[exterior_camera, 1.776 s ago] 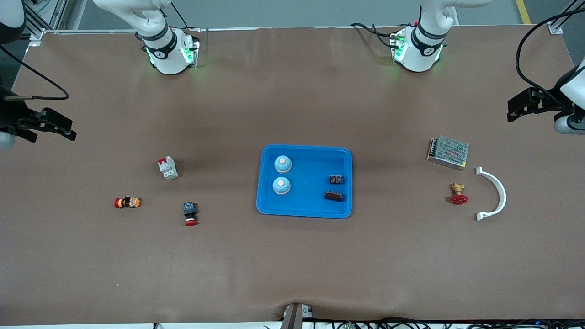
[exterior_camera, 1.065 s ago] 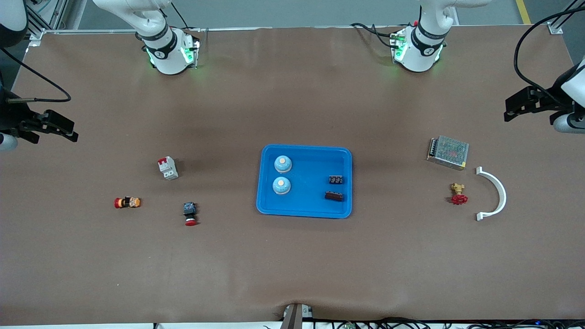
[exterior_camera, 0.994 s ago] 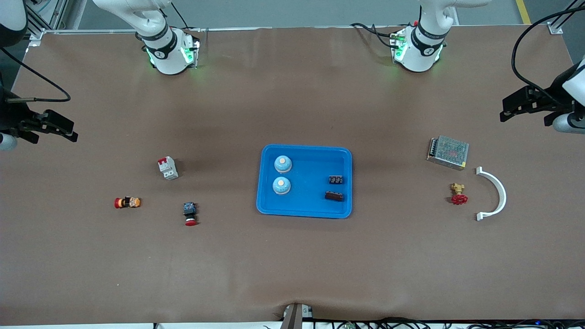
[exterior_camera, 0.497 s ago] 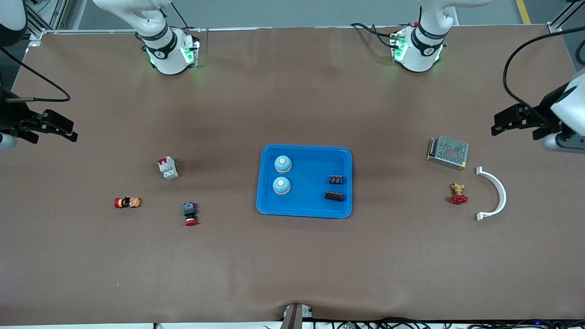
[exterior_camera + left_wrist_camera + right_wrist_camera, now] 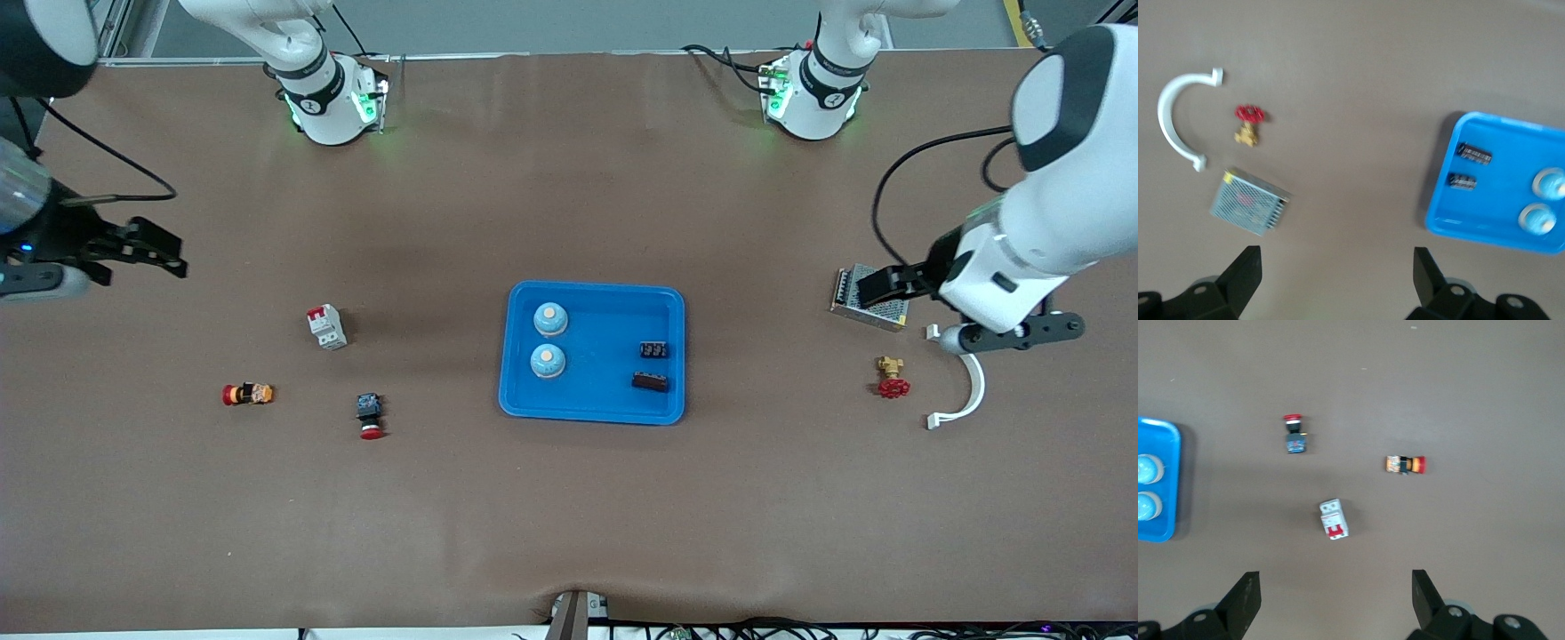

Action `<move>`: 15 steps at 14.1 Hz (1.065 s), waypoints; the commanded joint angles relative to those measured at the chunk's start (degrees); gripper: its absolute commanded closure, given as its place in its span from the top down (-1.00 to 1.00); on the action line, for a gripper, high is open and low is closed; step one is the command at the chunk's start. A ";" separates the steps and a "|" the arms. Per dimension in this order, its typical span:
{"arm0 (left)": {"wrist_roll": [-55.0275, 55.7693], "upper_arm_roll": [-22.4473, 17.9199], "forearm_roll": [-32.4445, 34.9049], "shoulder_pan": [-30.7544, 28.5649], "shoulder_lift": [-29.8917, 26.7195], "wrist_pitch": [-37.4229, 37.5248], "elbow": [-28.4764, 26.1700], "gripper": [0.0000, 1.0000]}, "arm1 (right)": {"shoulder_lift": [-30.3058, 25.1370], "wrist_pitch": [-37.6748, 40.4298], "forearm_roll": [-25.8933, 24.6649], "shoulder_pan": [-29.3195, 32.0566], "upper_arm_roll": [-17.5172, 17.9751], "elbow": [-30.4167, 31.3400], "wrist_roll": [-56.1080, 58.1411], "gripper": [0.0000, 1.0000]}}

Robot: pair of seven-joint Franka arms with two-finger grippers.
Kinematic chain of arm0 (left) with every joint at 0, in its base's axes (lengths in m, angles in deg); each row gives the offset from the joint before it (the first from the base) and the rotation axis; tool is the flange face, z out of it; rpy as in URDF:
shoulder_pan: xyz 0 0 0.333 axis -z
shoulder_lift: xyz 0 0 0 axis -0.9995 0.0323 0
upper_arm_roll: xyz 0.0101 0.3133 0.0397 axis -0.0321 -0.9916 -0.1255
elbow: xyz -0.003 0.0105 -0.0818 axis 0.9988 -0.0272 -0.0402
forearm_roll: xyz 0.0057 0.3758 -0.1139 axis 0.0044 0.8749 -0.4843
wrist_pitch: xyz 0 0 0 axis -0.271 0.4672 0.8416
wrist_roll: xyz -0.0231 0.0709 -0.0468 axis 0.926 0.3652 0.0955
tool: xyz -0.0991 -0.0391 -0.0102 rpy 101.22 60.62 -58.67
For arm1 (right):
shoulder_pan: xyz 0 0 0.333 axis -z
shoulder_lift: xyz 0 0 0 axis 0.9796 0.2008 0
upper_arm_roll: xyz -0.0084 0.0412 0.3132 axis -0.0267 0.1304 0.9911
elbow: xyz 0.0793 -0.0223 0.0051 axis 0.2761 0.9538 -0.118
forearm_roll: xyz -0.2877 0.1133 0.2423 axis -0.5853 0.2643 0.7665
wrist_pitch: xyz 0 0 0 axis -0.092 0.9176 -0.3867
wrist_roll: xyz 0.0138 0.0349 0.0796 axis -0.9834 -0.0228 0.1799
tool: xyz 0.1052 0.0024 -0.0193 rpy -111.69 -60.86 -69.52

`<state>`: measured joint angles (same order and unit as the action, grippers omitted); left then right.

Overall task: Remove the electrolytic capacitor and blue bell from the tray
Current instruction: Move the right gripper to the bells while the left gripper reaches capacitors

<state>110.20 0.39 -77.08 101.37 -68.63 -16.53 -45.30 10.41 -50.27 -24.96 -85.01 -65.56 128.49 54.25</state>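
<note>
Two pale blue bells (image 5: 550,318) (image 5: 548,361) and two dark capacitors (image 5: 654,349) (image 5: 650,381) lie in the blue tray (image 5: 605,329) at the table's middle. My left gripper (image 5: 880,286) is open and empty, up over the metal power supply. My right gripper (image 5: 160,252) is open and empty, over bare table at the right arm's end. The left wrist view shows the tray (image 5: 1501,193), capacitors (image 5: 1475,154) and bells (image 5: 1537,218) ahead of the gripper (image 5: 1338,280). The right wrist view shows part of the tray, two bells (image 5: 1146,505) and the gripper (image 5: 1336,600).
Toward the left arm's end lie a mesh power supply (image 5: 853,286), a red-handled brass valve (image 5: 892,378) and a white curved clamp (image 5: 965,400). Toward the right arm's end lie a white circuit breaker (image 5: 326,326), a red push-button (image 5: 370,416) and an orange-red part (image 5: 248,394).
My left arm has swung in from the table's end, and its gripper is now over the power supply. My right gripper has shifted slightly toward the table's middle.
</note>
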 commanded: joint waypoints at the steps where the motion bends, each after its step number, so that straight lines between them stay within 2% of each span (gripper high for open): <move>1: 11.36 0.09 -3.47 0.49 0.08 -1.93 -0.84 1.00 | 1.98 -0.30 0.29 -5.00 0.00 -0.99 -5.18 1.00; 3: 21.46 0.18 -3.47 2.15 0.35 -4.30 -2.16 1.00 | 3.21 -2.31 1.08 -9.82 0.00 -0.90 -12.12 1.00; 6: 31.86 0.27 -3.47 4.62 -0.53 -11.23 -8.38 1.00 | 6.37 -5.73 1.79 -17.03 -0.08 -0.90 -25.13 1.00; 8: 38.00 1.14 -3.56 5.41 -0.53 -15.80 -10.77 1.00 | 8.74 -9.07 1.88 -19.68 0.00 -0.90 -29.02 1.00; 15: 63.14 1.50 -2.95 8.83 2.09 -21.01 -10.87 1.00 | 18.15 -21.99 2.23 -27.23 0.00 -0.81 -36.31 1.00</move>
<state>167.08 2.07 -79.71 108.39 -67.51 -35.54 -55.53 26.37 -70.01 -23.38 -110.04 -65.00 128.69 21.24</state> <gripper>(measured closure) 0.000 0.000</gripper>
